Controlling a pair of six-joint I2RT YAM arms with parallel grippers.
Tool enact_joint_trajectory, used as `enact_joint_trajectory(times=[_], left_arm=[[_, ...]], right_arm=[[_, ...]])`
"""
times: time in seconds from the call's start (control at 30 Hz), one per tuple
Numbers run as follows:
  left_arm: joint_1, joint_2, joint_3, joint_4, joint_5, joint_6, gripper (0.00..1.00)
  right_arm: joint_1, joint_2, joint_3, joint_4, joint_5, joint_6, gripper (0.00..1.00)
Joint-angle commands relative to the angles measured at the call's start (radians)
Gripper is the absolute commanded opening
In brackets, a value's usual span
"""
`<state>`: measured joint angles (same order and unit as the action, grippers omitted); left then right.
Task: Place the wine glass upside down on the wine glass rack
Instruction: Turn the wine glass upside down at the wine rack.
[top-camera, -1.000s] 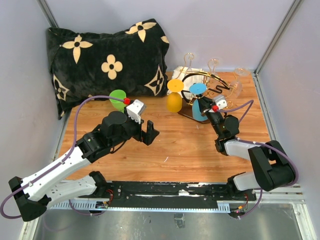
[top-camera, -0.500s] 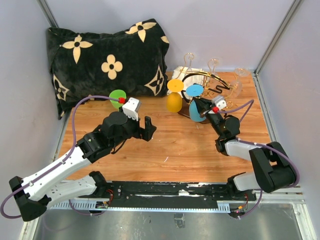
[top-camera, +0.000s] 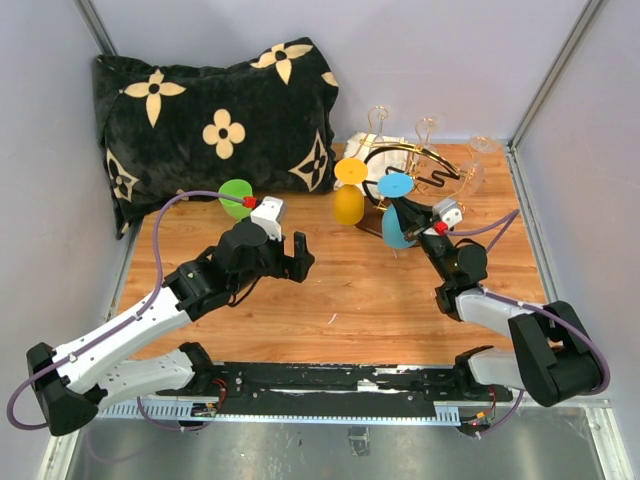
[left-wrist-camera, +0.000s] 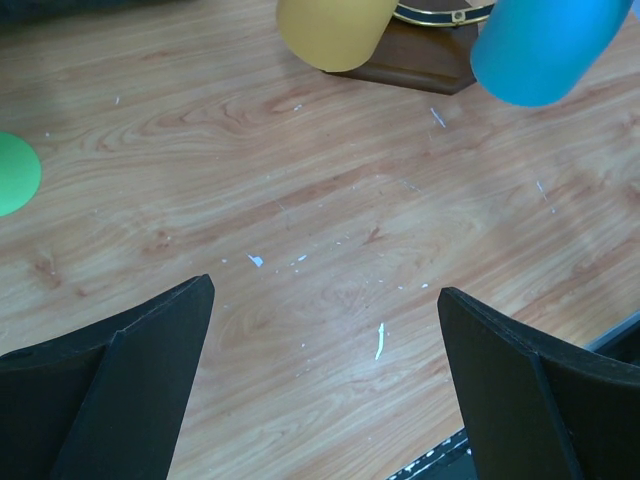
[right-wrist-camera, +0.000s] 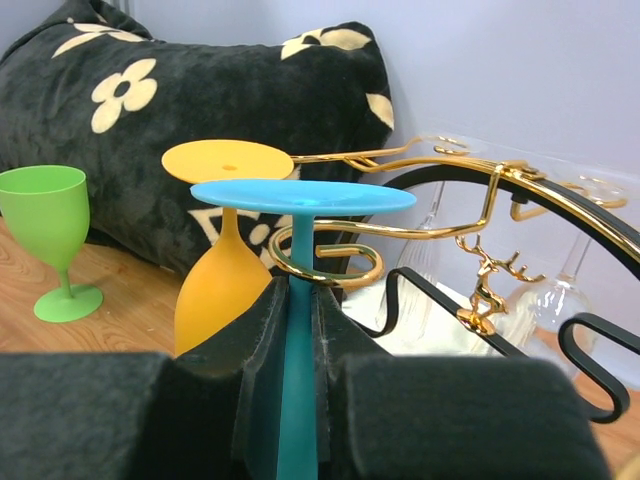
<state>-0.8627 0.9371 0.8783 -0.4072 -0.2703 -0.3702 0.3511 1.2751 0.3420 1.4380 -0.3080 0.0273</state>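
The right claw (right-wrist-camera: 296, 300) is clenched on the stem of the blue wine glass (right-wrist-camera: 300, 196), which stands foot up, bowl down. Its stem is right at the rack's (right-wrist-camera: 500, 180) curled gold hook (right-wrist-camera: 345, 272), straight ahead. The left claw (left-wrist-camera: 325, 340) hangs released over the table, well apart.

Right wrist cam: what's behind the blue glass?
The yellow glass hanging inverted on the wine glass rack, and the black pillow farther back. The right fingers clamp the blue glass stem and cover its bowl and the rack's base.
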Motion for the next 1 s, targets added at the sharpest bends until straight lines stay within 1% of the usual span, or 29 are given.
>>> enact_joint_trajectory(times=[0.0, 0.13, 0.37, 0.43, 0.53, 0.6, 0.73, 0.83, 0.97], left_arm=[[-0.007, -0.009, 0.023, 0.016, -0.029, -0.055, 1.00], [-0.007, 0.000, 0.021, 0.011, -0.085, -0.107, 1.00], [-0.006, 0.032, 0.028, -0.004, -0.130, -0.122, 1.00], [-0.007, 0.037, 0.030, -0.006, -0.126, -0.138, 1.00], [-0.007, 0.011, 0.015, 0.050, -0.054, -0.100, 1.00], [-0.007, -0.006, 0.007, 0.080, -0.036, -0.097, 1.00], [-0.006, 0.001, 0.032, 0.073, -0.037, -0.066, 1.00], [-0.006, 0.017, 0.058, 0.046, -0.036, -0.052, 1.00], [-0.005, -0.014, 0.054, 0.083, 0.014, -0.009, 1.00]], right_arm=[[-0.032, -0.033, -0.029, 0.050, 0.057, 0.005, 0.00], [-0.032, -0.038, -0.043, 0.058, 0.117, 0.003, 0.01], [-0.032, -0.061, -0.017, -0.050, 0.166, -0.023, 0.01], [-0.032, -0.066, -0.006, -0.088, 0.171, -0.033, 0.01], [-0.032, -0.073, 0.016, -0.156, 0.169, -0.054, 0.03], [-0.032, -0.077, 0.027, -0.189, 0.172, -0.066, 0.06], [-0.032, -0.075, 0.037, -0.209, 0.177, -0.070, 0.20], [-0.032, -0.078, 0.034, -0.211, 0.174, -0.067, 0.28], [-0.032, -0.108, 0.026, -0.241, 0.184, -0.064, 0.38]])
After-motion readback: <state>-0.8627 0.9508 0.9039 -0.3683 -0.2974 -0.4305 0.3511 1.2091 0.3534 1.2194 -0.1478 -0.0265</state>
